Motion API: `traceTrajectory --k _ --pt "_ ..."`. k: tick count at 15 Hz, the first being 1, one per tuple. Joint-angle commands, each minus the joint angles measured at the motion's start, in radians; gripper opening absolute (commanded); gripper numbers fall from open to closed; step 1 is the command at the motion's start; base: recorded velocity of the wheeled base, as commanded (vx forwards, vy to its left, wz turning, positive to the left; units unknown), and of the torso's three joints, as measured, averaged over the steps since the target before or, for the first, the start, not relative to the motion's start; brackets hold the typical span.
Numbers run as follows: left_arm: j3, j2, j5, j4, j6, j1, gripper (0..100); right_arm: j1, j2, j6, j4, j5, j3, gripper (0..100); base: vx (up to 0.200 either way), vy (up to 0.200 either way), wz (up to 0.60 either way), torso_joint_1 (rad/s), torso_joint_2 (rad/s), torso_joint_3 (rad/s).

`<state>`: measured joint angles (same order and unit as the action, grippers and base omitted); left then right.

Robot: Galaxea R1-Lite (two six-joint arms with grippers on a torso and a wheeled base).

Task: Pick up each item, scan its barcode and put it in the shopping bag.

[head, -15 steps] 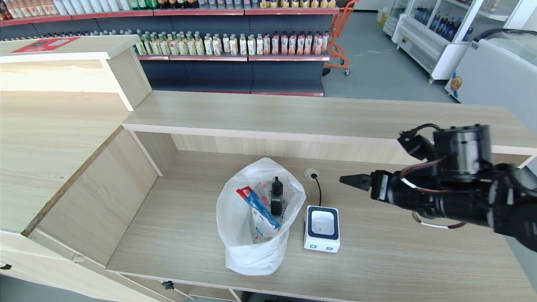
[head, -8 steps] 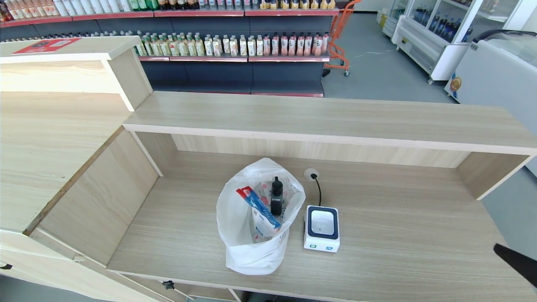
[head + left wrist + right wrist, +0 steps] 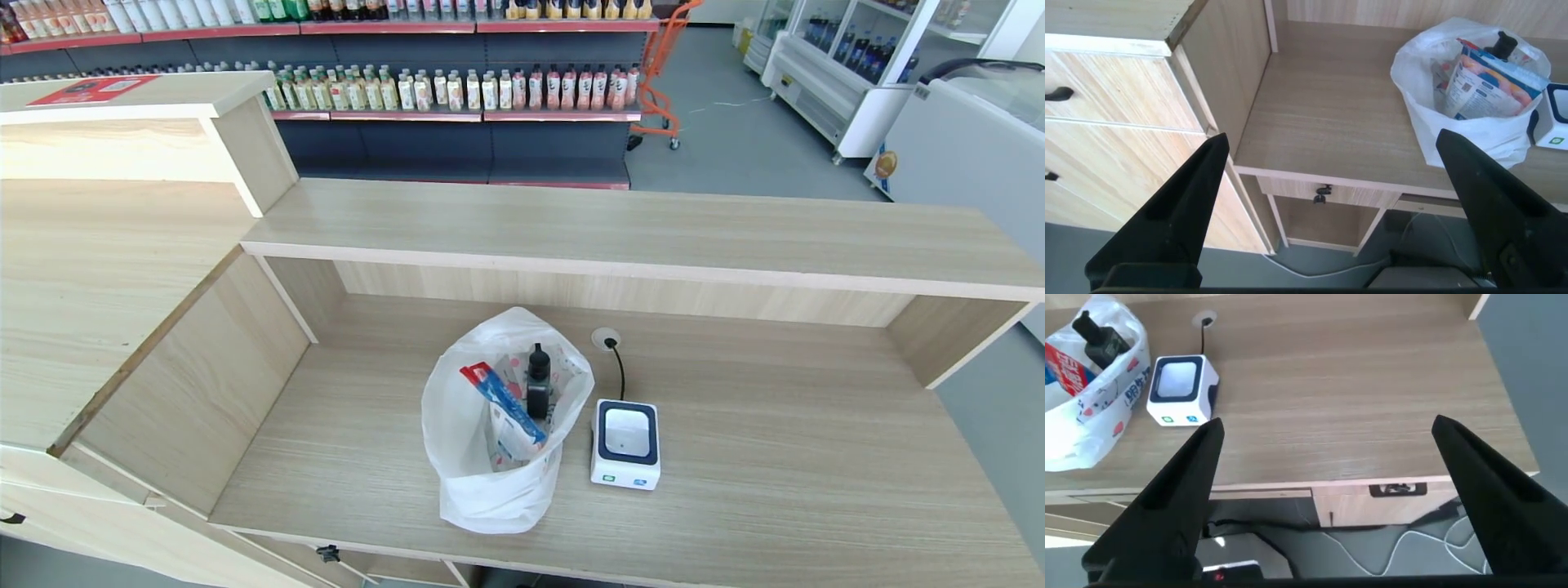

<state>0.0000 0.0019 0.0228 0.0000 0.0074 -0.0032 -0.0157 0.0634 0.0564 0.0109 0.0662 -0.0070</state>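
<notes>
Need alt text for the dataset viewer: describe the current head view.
A white plastic shopping bag stands open on a light wooden checkout counter, holding a black bottle and a red-and-blue packet. Close on the robot's right of it sits a white square barcode scanner, its black cable running to a hole in the counter. Behind stand shelves of bottled drinks.

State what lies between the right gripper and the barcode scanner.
Bare countertop, nothing else; the right wrist view shows that stretch between the right gripper and the barcode scanner.
</notes>
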Motion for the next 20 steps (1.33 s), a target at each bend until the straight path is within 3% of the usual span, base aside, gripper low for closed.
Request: traceTrajectory --k 1,2,12,17,20 --pt "0.000 0.000 0.000 0.000 0.000 0.000 100 0.014 -0.063 0.007 0.001 -0.002 0.004 100 0.000 0.000 0.00 0.000 0.00 0.000" --pt "0.000 0.000 0.000 0.000 0.000 0.000 100 0.014 -0.063 0.023 0.001 0.000 0.004 0 0.000 0.000 0.00 0.000 0.00 0.000" --pt "0.000 0.000 0.000 0.000 -0.001 0.000 100 0.014 -0.063 0.022 0.001 0.000 0.004 0 0.000 0.000 0.00 0.000 0.00 0.000" --pt "0.000 0.000 -0.001 0.000 0.003 0.000 100 0.014 -0.063 0.022 0.001 0.000 0.004 0 0.000 -0.200 0.00 0.004 0.00 0.001" --pt "0.000 0.000 0.000 0.000 -0.001 0.000 100 0.014 -0.063 0.022 0.001 0.000 0.004 0 0.000 0.000 0.00 0.000 0.00 0.000"
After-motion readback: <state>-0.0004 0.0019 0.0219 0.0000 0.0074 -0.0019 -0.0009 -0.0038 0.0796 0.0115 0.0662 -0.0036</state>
